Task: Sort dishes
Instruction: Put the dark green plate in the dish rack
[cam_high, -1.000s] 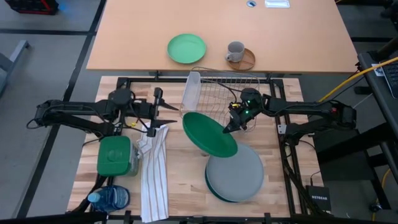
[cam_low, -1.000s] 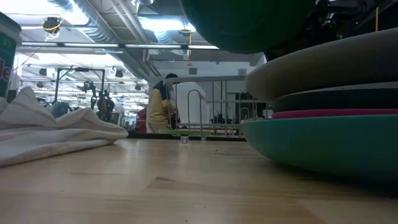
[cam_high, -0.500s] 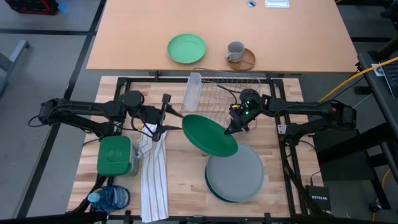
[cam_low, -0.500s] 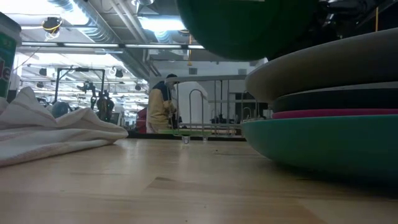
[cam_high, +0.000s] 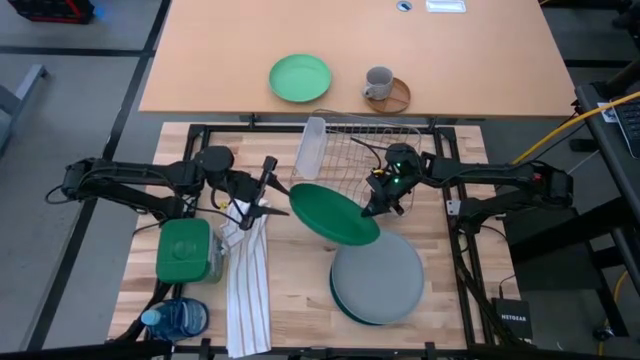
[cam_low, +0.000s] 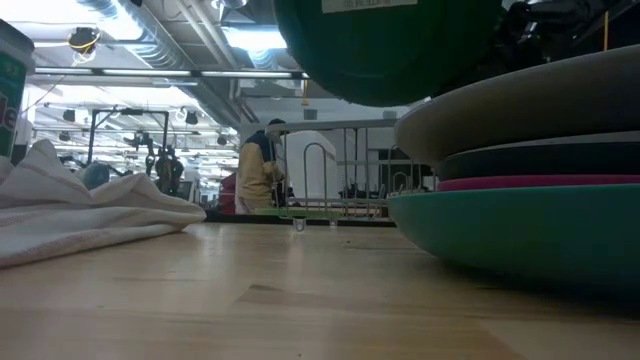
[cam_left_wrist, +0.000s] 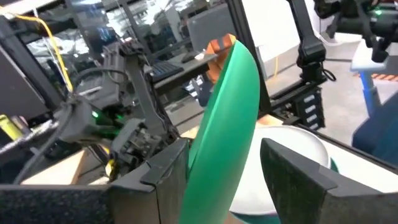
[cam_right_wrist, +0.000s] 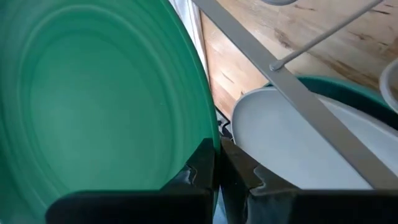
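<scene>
A dark green plate (cam_high: 335, 213) hangs tilted above the table's middle, with my right gripper (cam_high: 370, 208) shut on its right rim. My left gripper (cam_high: 278, 200) is open at the plate's left rim. In the left wrist view its two fingers (cam_left_wrist: 168, 171) stand on either side of that rim (cam_left_wrist: 217, 149). Below and nearer lies a stack of plates with a light grey plate (cam_high: 378, 277) on top. The low view shows charcoal (cam_low: 540, 160), pink (cam_low: 540, 183) and teal (cam_low: 520, 230) plates beneath it. My right gripper pinches the green plate's right rim (cam_right_wrist: 205, 134) between its two fingers, reaching in from the table's right and slanting slightly down. The plate is lifted clear and tilted, above the grey plate (cam_right_wrist: 298, 143). My left gripper: I cannot tell whether a finger touches the rim.
A wire dish rack (cam_high: 360, 145) stands just beyond the plate. A white towel (cam_high: 248, 270), a green container (cam_high: 183, 250) and a blue bottle (cam_high: 175, 320) lie at the left. A mint plate (cam_high: 299, 78) and a grey mug (cam_high: 378, 83) sit on the far table.
My left gripper has gone down and toward the table's front, up to the green plate's left rim, and has stayed open. My right gripper has rolled, and the plate has tipped steeper while staying clear of the stack.
</scene>
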